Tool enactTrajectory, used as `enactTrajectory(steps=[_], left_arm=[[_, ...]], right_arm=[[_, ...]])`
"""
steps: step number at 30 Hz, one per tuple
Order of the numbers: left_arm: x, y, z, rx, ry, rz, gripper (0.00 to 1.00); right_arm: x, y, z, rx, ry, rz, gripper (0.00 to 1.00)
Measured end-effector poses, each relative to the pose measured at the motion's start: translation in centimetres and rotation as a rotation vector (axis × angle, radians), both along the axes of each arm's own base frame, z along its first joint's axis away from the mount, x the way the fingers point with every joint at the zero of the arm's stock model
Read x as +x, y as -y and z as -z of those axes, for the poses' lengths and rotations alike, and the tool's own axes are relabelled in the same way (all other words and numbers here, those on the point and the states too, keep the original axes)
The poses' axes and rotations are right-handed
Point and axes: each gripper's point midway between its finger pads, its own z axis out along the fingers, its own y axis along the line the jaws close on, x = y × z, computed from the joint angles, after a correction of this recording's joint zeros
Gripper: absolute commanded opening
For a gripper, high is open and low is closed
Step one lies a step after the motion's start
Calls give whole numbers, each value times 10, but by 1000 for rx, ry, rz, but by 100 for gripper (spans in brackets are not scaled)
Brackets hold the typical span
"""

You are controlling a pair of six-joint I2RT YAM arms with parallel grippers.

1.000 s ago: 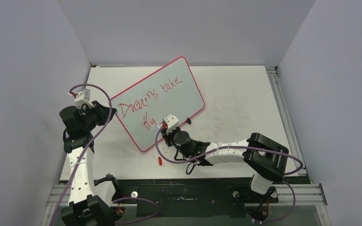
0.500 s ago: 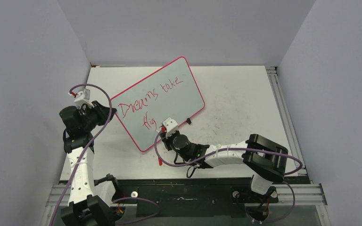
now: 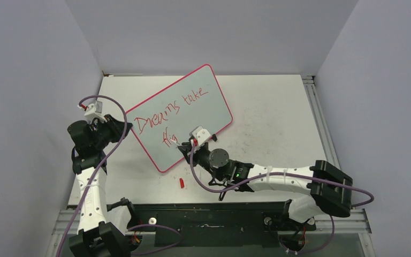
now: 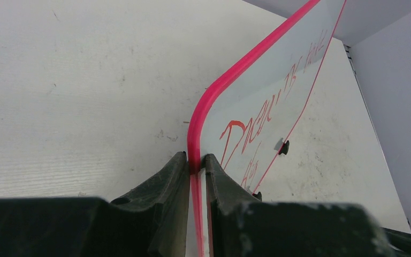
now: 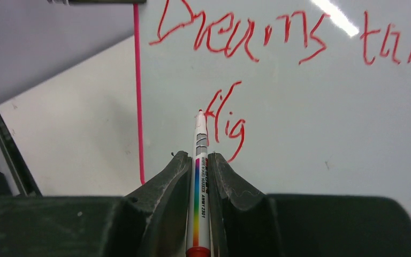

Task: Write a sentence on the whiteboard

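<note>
Top external: whiteboard [image 3: 203, 113] w/ pink rim, red "Dreams take flig" txt

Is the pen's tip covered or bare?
Bare. The marker in the right tool shows its small red tip with no cap on it, pointing at the red letters on the whiteboard.

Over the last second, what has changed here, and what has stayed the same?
The right gripper, shut on the marker, rose higher over the whiteboard; its elbow swung right. Nothing was taken or let go. The left gripper still clamps the board's rim; the writing and the red cap are unchanged.
</note>
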Motion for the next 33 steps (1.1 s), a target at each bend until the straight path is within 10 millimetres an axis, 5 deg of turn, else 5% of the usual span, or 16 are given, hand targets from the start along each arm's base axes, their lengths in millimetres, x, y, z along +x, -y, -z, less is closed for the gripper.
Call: enactTrajectory(steps=[3, 6, 18, 33], left_arm=[[0, 0, 0, 0, 0, 0, 13], [0, 0, 0, 0, 1, 0, 13], [0, 1, 0, 2, 2, 4, 13], [0, 1, 0, 3, 2, 3, 13]], right_arm=[[-3, 7, -31, 62, 29, 0, 5], [-2, 12, -40, 68, 42, 3, 5], [47, 37, -9, -32, -9, 69, 5], [59, 15, 21, -95, -37, 69, 5]])
